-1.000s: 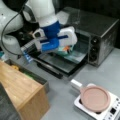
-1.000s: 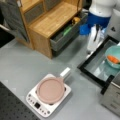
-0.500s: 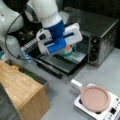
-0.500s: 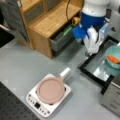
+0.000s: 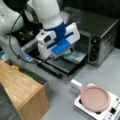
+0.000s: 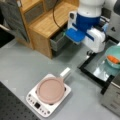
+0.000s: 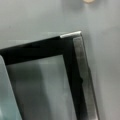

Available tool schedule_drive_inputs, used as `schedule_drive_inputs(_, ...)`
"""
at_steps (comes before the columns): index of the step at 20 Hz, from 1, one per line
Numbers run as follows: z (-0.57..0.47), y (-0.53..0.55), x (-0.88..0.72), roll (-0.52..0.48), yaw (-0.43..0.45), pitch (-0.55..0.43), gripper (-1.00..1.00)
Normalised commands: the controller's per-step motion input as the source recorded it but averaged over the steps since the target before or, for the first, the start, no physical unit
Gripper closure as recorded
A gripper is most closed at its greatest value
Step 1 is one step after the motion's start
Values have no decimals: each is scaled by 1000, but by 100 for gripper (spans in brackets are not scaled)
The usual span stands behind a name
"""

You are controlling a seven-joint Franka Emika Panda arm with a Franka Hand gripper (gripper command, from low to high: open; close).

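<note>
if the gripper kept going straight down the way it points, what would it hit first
Probably the open black glass oven door, near its corner and handle edge: the wrist view looks straight onto it. The gripper hangs above it; depth is unclear.

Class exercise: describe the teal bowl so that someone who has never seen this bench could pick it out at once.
Start at the toaster oven, whose glass door lies folded down flat. In a front view the teal bowl sits at the oven's mouth, beyond the door, beside the gripper. It alone is teal and holds something orange; the pan is pink.
</note>
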Motion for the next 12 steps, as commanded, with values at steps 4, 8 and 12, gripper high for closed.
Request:
schedule_drive_inputs(4,312,-67,282,-81,226,387,-100)
schedule_drive_inputs(8,277,-95,329,-26,189,388,-100)
schedule_drive_inputs(12,221,-151,337,11,192,358,-100)
